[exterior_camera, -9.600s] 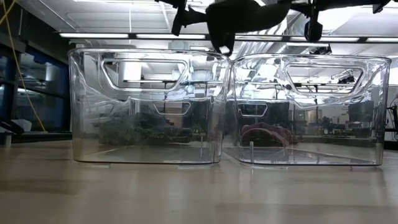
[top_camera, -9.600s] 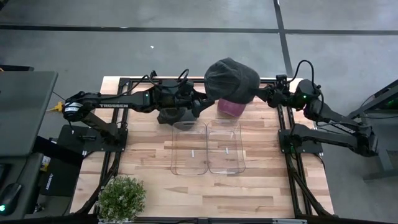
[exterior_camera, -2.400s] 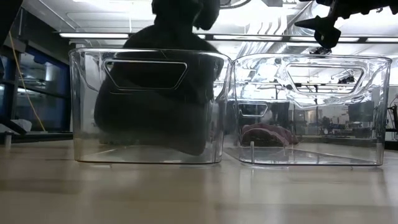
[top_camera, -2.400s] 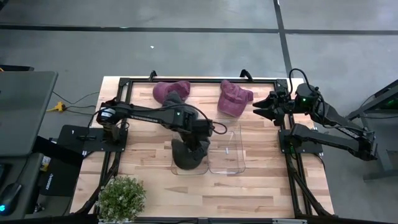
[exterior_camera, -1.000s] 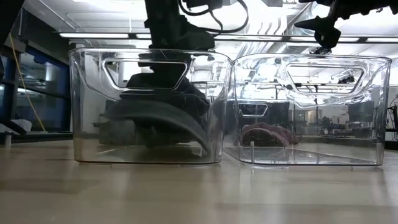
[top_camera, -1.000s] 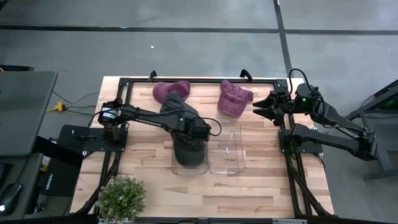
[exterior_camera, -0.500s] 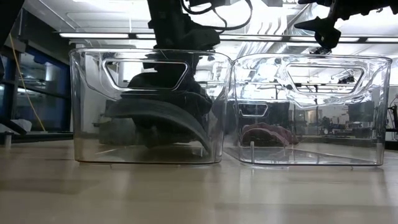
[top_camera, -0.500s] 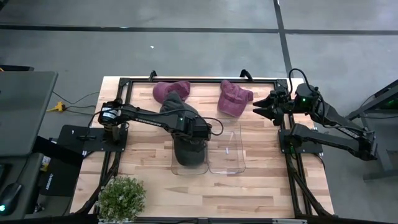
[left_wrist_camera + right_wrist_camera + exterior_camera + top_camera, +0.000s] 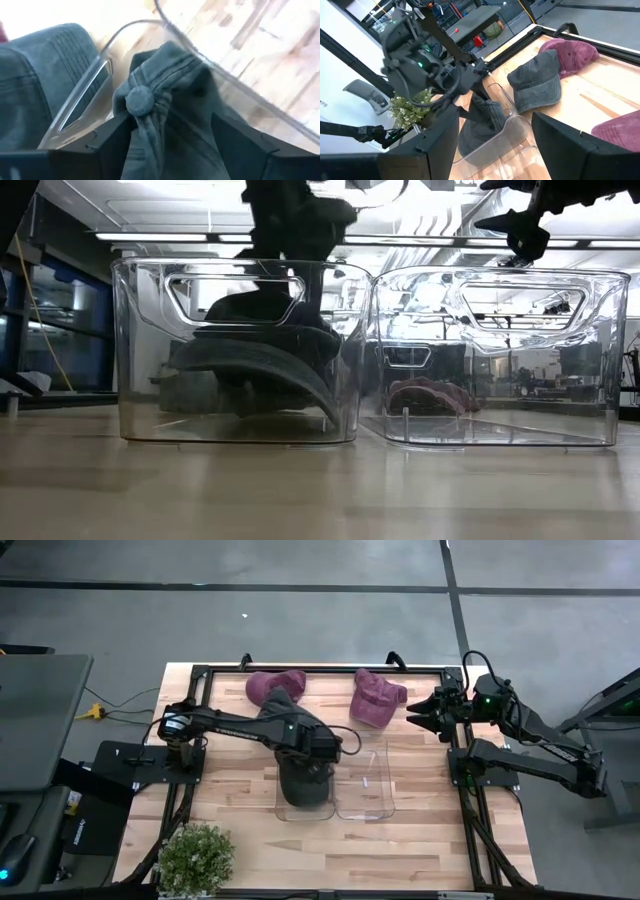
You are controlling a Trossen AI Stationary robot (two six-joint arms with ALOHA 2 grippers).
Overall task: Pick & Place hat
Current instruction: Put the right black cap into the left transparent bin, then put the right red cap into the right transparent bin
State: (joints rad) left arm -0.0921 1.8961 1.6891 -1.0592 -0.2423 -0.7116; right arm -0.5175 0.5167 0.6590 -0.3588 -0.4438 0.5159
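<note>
Your left gripper (image 9: 167, 142) is down in the left bin (image 9: 140, 350), fingers (image 9: 115, 145) apart, with the grey hat (image 9: 170, 90) lying just ahead of and between the tips; its crown button sits close to one fingertip. From the low view the hat (image 9: 255, 365) rests on the bin floor, brim curling toward the wall shared with the right bin (image 9: 590, 350), so the placing looks done and the step in hand is getting out cleanly.

To do that well, keep the fingers wide and lift straight up along the line you came in on. The cloth is soft and bunched close against the tips, so any sideways drift could snag a seam and drag the hat back up. Watch the bin rim, which passes near the fingers in the wrist view; I judge a tilt toward it would nudge the light plastic bin across the tabletop (image 9: 230, 810).

The left arm (image 9: 225, 725) reaches in from its base with the wrist bent steeply down over the bin, so the fingers point at the floor of it. The right gripper (image 9: 415, 716) waits well clear, held above the far right of the tabletop with fingers spread and nothing between them, just beside a maroon hat (image 9: 375, 698). Beyond your fingers lie another grey hat (image 9: 540, 80) and a second maroon one (image 9: 265, 686).
</note>
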